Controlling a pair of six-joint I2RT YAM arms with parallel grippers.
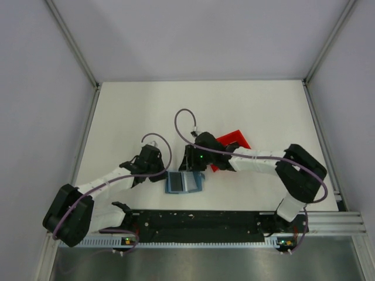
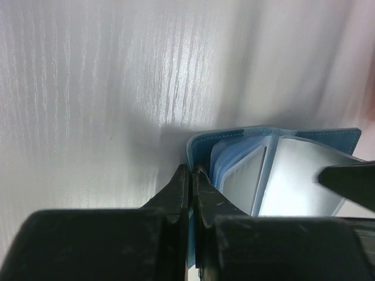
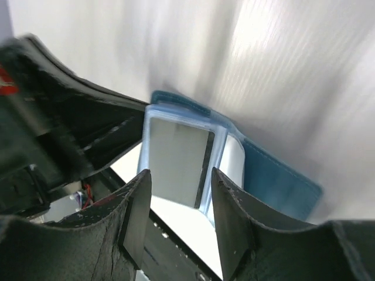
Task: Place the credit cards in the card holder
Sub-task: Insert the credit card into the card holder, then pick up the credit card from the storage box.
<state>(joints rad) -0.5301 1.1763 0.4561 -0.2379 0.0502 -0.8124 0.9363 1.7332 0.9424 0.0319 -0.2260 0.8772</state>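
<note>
The teal-blue card holder (image 1: pixel 183 182) lies open near the table's front edge, its shiny pockets up. My left gripper (image 1: pixel 157 174) is at its left side. In the left wrist view this gripper (image 2: pixel 192 171) is shut on the edge of the card holder's blue cover (image 2: pixel 205 143). My right gripper (image 1: pixel 190 168) hovers over the holder's far edge. In the right wrist view it (image 3: pixel 180 172) stands open. Beyond its fingers a pale credit card (image 3: pixel 174 158) with a dark stripe sits partly inside a clear pocket of the card holder (image 3: pixel 275 175), apart from both fingers.
A red bin (image 1: pixel 237 139) stands behind the right wrist, partly hidden by the arm. The black base rail (image 1: pixel 199 221) runs along the near edge just below the holder. One right finger (image 2: pixel 350 181) reaches into the left wrist view.
</note>
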